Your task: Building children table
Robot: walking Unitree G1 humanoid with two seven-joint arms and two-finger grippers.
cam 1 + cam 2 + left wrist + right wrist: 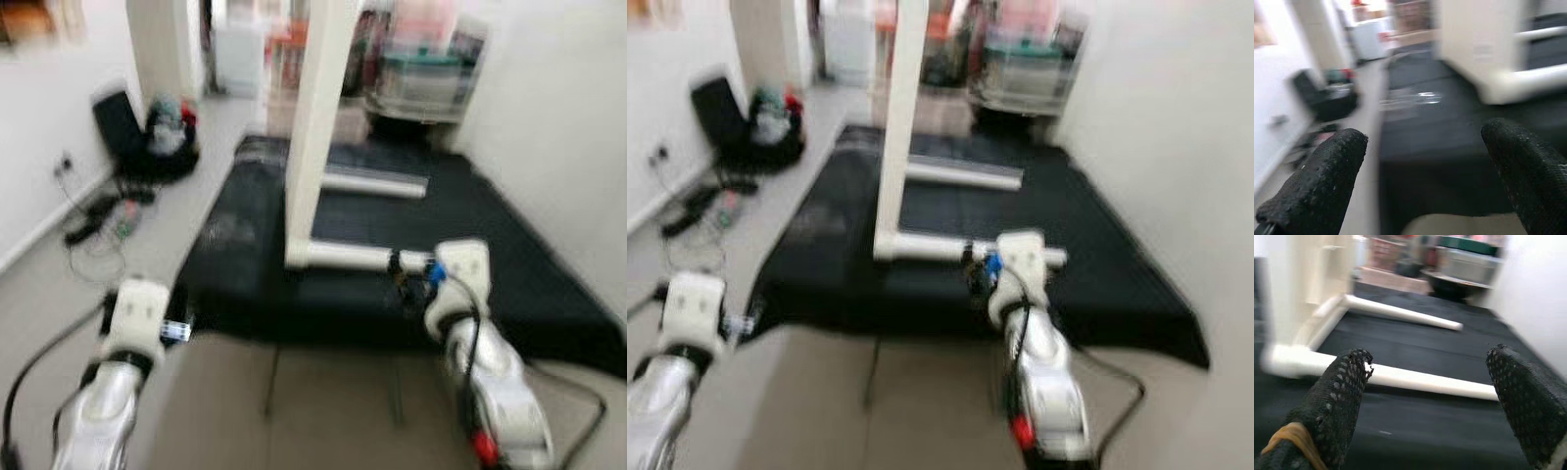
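Observation:
The views are blurred. A white children's table stands on its side on a black mat: its top panel is upright and two round white legs point to the right, the near leg and the far leg. My right gripper is open, held just before the near leg's free end, with nothing between its fingers. My left gripper is open too, over the mat's left front corner, a short way from the table's panel.
A black bag with clutter and loose cables lie on the floor by the left wall. Storage boxes and a rack stand behind the mat. A white wall runs close along the right.

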